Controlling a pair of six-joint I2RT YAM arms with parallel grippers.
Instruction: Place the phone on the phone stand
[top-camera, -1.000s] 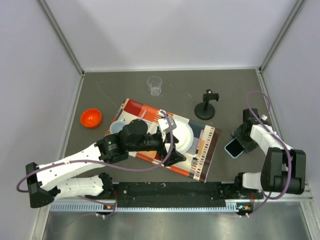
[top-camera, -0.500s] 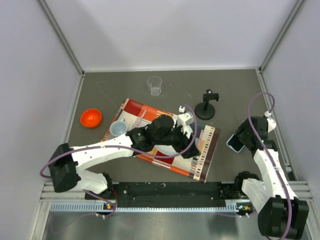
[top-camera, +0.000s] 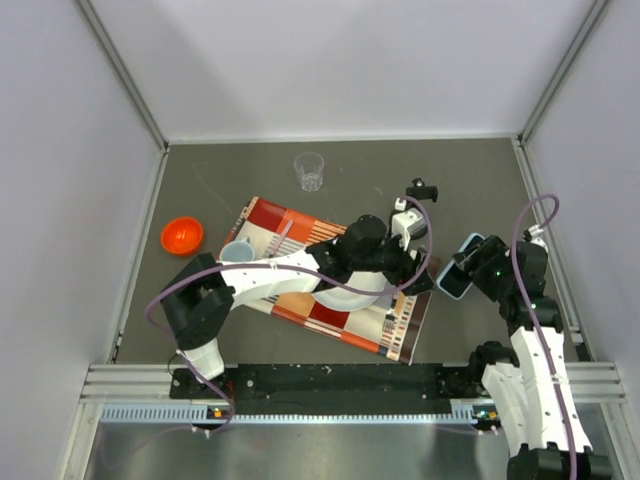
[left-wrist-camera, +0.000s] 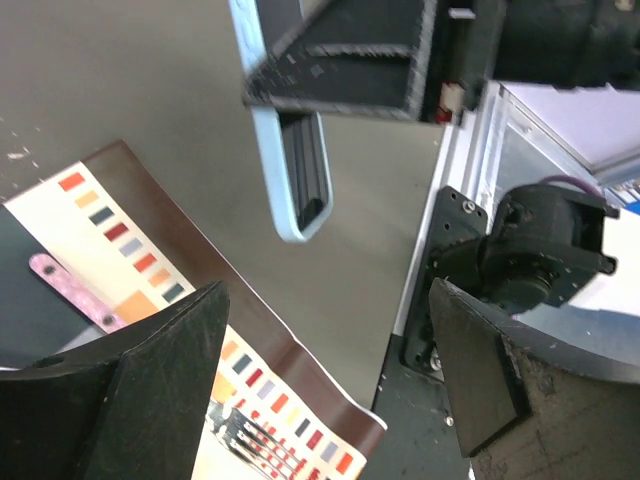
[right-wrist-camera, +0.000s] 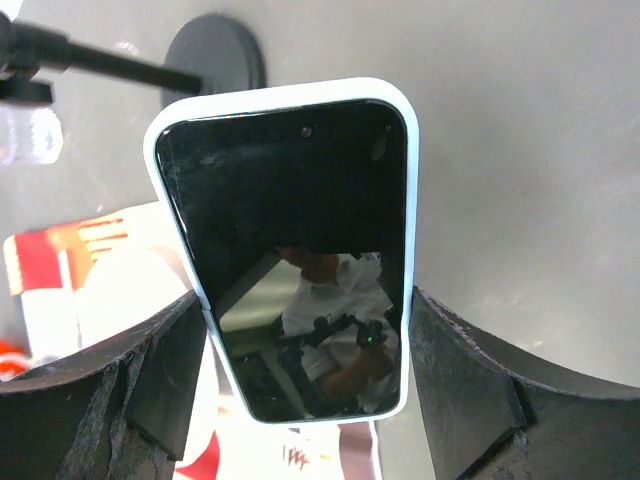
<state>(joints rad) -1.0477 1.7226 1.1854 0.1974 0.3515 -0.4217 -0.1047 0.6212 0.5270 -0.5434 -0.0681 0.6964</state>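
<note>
Right jaws pinch the phone (right-wrist-camera: 290, 260) by its two long sides. It is held up over the table (top-camera: 250, 175), close to the right edge, with its black screen facing the right wrist camera. Left jaws are spread wide with nothing in them, just beside the phone, over the right end of the striped mat (top-camera: 400, 335). The phone stand (top-camera: 421, 190) stands behind the right end of the mat, partly hidden by the left arm.
</note>
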